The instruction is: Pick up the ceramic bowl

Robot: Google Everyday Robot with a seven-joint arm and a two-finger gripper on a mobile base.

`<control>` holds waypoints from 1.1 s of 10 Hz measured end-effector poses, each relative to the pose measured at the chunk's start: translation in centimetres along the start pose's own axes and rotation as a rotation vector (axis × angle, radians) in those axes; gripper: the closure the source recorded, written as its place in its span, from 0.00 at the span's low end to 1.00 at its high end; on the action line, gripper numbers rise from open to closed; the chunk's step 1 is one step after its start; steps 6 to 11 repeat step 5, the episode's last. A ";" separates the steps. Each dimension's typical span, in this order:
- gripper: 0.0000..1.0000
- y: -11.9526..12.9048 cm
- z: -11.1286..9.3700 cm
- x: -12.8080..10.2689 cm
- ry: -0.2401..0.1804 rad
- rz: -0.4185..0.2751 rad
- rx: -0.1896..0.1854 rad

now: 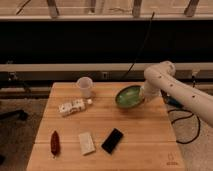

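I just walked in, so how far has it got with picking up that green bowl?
Done: the arm has reached the ceramic bowl, and the hand sits at its right rim. In hand: the bowl looks tilted, as if being gripped. Left: nothing, it is already raised clear of the wooden table.

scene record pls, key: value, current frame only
table: wood
bowl: green, tilted, above right rear of table, opening toward camera
gripper: at bowl's right edge, arm enters from right
cup: white, upright, rear centre-left
white bottle: lying on side, left of bowl
red item: front left
pale block: front centre
phone: black, right of block
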 end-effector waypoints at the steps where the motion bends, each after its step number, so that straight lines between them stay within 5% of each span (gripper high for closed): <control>1: 1.00 0.0 0.0 0.0 0.000 -0.002 0.000; 11: 1.00 -0.1 -0.1 0.1 0.001 -0.009 0.000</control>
